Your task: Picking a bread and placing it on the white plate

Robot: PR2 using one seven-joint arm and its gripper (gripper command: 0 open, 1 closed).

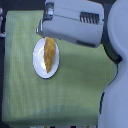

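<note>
The golden-orange bread (49, 54) lies lengthwise on the round white plate (38, 63), its upper end close under the arm. My gripper (42, 27) is at the left end of the large grey arm body, just above the plate's top edge. Its fingers are mostly hidden by the grey housing, so I cannot tell how they stand. Nothing shows between them and the bread.
The plate rests on a green woven mat (75, 85) that covers most of the table. The robot's grey arm and body (117, 30) fill the top and the exterior view's right side. A dark edge runs along the exterior view's left.
</note>
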